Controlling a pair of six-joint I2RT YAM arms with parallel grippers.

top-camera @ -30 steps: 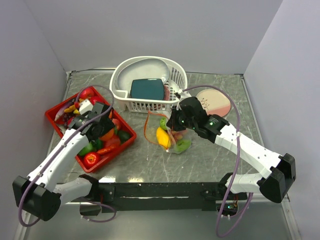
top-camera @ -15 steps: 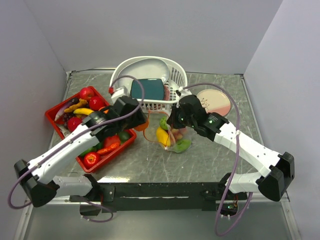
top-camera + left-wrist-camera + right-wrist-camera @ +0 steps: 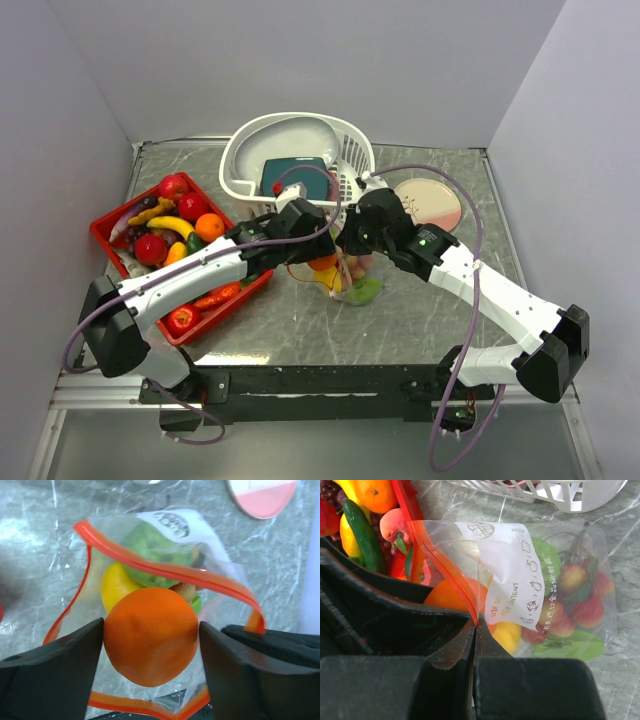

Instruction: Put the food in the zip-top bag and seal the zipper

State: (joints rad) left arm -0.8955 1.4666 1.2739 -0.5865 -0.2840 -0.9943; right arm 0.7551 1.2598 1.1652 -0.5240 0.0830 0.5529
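Note:
My left gripper [image 3: 151, 640] is opening to let go of an orange [image 3: 150, 635] just above the open mouth of the zip-top bag [image 3: 170, 545]; both also show in the top view, gripper [image 3: 318, 250] and bag [image 3: 345, 272]. The bag's orange-red zipper [image 3: 175, 572] gapes open around a yellow lemon [image 3: 116, 582] and green pieces [image 3: 155, 550]. My right gripper [image 3: 476, 626] is shut on the zipper strip [image 3: 451, 577] and holds that edge of the bag up. In the right wrist view the bag [image 3: 560, 595] also holds red fruits [image 3: 585, 611].
A red tray [image 3: 113, 252] at the left holds more food: apples, banana, an orange, green pieces. A white slotted basket [image 3: 300, 135] with a teal slab [image 3: 295, 172] stands behind the bag. A pink-and-cream plate [image 3: 430, 202] lies at the right.
My left arm has swung from the red tray rightward to the bag, carrying the orange. My right gripper has stayed shut on the bag's edge.

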